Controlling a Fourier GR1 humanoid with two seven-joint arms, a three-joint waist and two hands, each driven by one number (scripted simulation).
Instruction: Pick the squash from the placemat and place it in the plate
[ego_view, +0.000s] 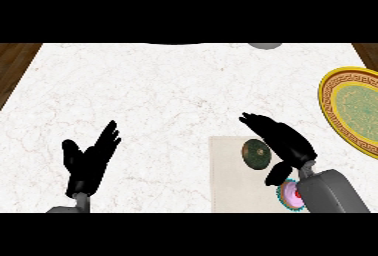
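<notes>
Both hands (88, 160) (284, 140) open (fingers straight)

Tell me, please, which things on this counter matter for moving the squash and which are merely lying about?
For the job: squash, placemat, plate, right hand.
Lying about: pink round item beneath the right forearm, grey object at the far edge, resting left hand.

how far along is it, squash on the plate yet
Not yet. The squash lies on the placemat; the plate at the right holds nothing. The right hand is open beside the squash, not gripping it. The left hand rests open. Grasp, carry and placing remain.
</notes>
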